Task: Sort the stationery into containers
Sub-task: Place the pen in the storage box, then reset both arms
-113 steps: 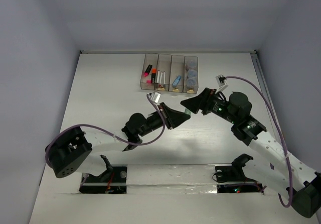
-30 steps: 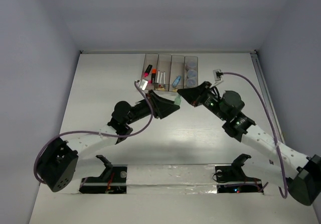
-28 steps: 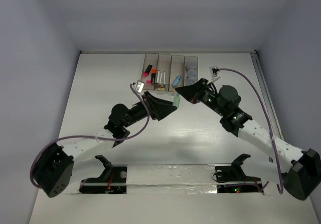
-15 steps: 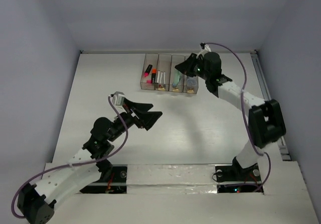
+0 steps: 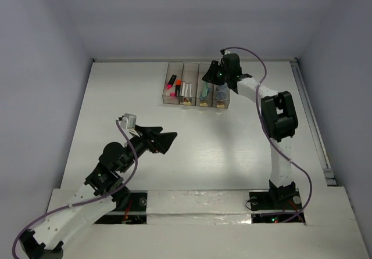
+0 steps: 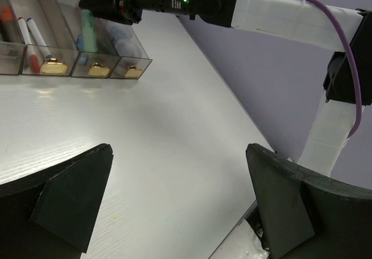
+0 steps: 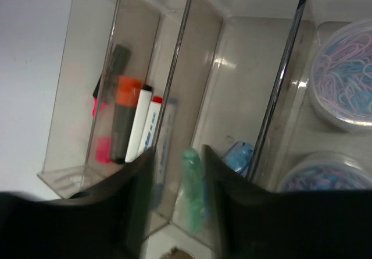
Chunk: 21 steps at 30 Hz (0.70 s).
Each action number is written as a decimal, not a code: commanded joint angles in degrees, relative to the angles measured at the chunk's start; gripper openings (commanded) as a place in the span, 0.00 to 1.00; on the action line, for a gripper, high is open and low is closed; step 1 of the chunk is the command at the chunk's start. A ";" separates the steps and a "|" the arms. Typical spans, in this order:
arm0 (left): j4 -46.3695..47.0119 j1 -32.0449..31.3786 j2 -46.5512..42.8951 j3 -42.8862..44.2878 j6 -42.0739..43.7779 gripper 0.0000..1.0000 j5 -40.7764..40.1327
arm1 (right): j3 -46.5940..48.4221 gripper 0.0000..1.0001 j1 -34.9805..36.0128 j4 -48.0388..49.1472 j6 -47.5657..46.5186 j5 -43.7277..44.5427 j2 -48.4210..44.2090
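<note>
Seen from above, a row of four joined narrow bins of translucent brownish-grey plastic [image 5: 172, 99] sits at the far middle of the white desk [image 5: 232, 148]. The right gripper [image 5: 207, 79] hangs over the third bin from the left. The left gripper [image 5: 170, 143] is well apart from it, nearer and to the left.

The left wrist camera shows that gripper's jaws wide apart with nothing between them. Small tan tabs [image 6: 51, 67] front the bins.

In the right wrist view, a pale green marker [image 7: 192, 180] stands tilted in the third bin beside a light blue marker [image 7: 238, 154]. The right jaws sit slightly apart on either side of it, with a gap on its left.

- **Leftmost bin:** a black-bodied pink highlighter [image 7: 102, 148] and an orange highlighter [image 7: 123, 117].
- **Second bin:** three thin white pens [image 7: 139, 122], with blue print too small to read.
- **Rightmost bin:** round grey-blue pots [image 7: 313, 79] of pink and blue paper clips [image 7: 349, 61].
</note>
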 commanded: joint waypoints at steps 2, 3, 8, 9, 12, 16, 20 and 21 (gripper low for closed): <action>-0.71 0.01 0.39 2.66 0.43 0.99 -1.58 | 9.92 0.68 0.16 -6.02 -3.46 1.25 1.22; -1.33 0.01 0.39 3.62 0.43 0.99 -1.58 | 10.45 0.78 0.16 -6.38 -3.64 1.34 0.87; -5.28 0.01 -0.31 7.76 1.04 0.99 -4.21 | 6.96 0.91 0.16 -6.48 -3.81 0.47 -8.84; -6.94 0.01 -0.57 9.51 1.31 0.99 -4.65 | 4.41 0.91 0.16 -5.43 -3.73 0.20 -11.93; -9.32 0.01 -1.63 13.37 2.36 0.99 -5.97 | -9.43 0.91 0.16 0.72 -2.15 -2.95 -27.70; -11.97 0.01 -2.07 19.44 5.16 0.99 -8.87 | -25.79 0.90 0.16 4.25 -2.14 -4.73 -51.85; -15.48 0.01 -2.42 24.72 7.11 0.99 -11.94 | -33.83 1.00 0.16 -3.36 -2.15 2.47 -74.32; -15.83 0.01 -2.77 26.12 7.28 0.99 -12.74 | -35.06 1.00 0.16 -4.53 -2.14 4.05 -78.28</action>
